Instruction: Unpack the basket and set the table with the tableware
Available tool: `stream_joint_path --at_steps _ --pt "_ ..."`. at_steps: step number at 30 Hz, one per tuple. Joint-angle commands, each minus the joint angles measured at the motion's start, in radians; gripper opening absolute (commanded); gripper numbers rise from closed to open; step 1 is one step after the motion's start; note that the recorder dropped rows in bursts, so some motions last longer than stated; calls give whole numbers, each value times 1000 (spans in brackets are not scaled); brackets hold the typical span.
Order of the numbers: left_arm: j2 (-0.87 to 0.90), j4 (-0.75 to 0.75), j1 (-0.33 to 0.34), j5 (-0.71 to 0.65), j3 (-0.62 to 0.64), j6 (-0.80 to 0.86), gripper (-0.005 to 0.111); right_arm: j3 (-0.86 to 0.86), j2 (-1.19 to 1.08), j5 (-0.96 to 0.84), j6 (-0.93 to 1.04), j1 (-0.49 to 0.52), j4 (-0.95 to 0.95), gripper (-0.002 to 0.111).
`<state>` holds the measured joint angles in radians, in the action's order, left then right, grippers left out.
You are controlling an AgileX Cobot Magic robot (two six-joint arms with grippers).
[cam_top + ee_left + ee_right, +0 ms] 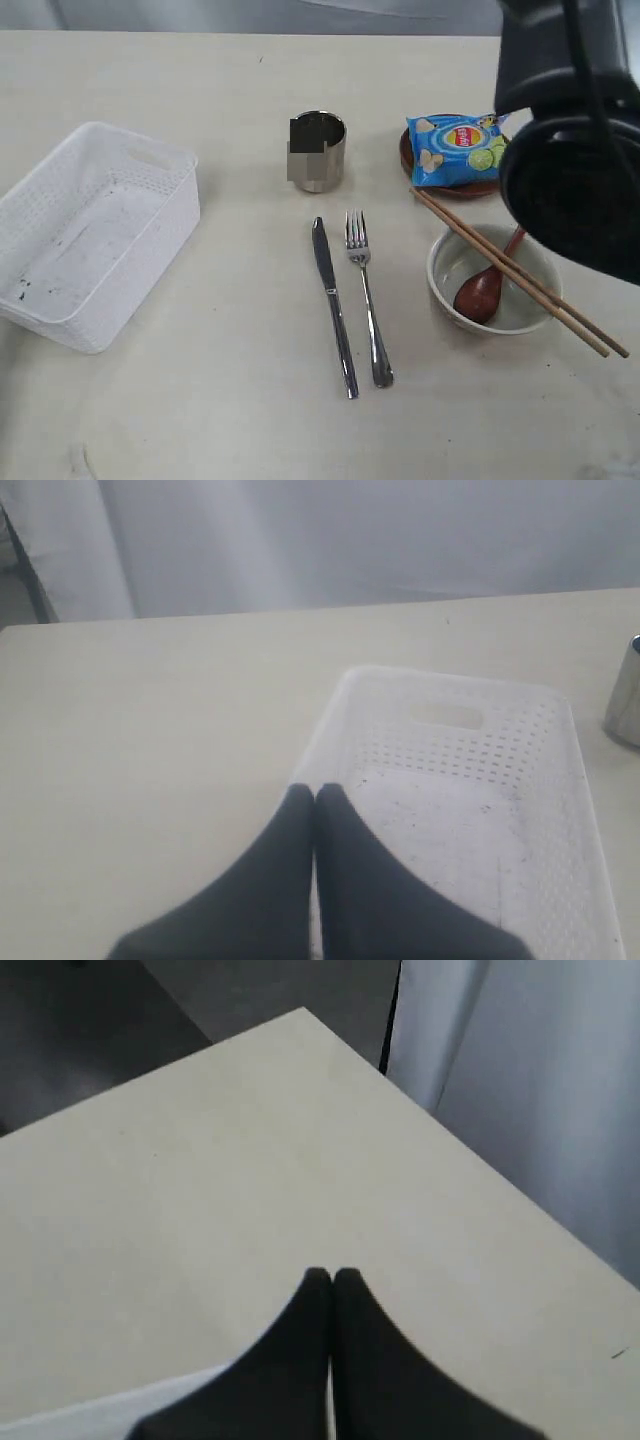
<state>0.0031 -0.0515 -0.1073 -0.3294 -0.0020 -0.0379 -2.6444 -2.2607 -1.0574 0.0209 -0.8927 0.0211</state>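
Firstly, containers. White lattice basket [165, 215] sat at the left of the pale surface [200, 420], turned at an angle, its floor fully exposed and marked with dark specks and scuffs. Cream bowl [440, 275] at the right held a dark wooden spoon [482, 290], scoop end down inside, handle leaning toward the far rim. Wooden chopsticks [515, 272] lay as a pair slantwise across the bowl's rim, crossing the spoon handle, one end near the plate, the other past the bowl. Round brown plate [405, 150] behind the bowl carried a blue chip bag [455, 150] that covered most of it. Steel cup [318, 150] stood upright at centre; a blurred patch hid part of it, contents not discernible.

Knife [332, 305] and fork [367, 300] lay side by side in front of the cup, close but apart, handles toward the near edge.

Right arm [575, 130], a dark bulk, blocked the top right corner and hid part of the bag.

Left claw [315, 792] was closed on nothing, tips pressed together over a corner of the basket's rim. Right claw [331, 1275] was likewise closed and empty, above bare surface.
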Motion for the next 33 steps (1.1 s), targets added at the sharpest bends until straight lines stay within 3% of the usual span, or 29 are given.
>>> stream_joint_path --at_steps 1,7,22,28,31,33 --pt "-3 2 -7 10 2 1 0 -6 98 13 -21 -6 6 -1" --pt "-3 2 -7 10 2 1 0 -6 226 -164 -21 -4 143 -1" --pt "-3 2 -7 10 2 1 0 40 683 -164 -75 -6 404 -1" --pt "-3 2 -7 10 2 1 0 260 956 -164 -97 -6 480 -1" --pt "-3 2 -7 10 2 1 0 473 1107 -164 -181 -6 538 -1" --pt "-3 2 -7 10 2 1 0 659 1233 -60 -272 -6 591 -1"
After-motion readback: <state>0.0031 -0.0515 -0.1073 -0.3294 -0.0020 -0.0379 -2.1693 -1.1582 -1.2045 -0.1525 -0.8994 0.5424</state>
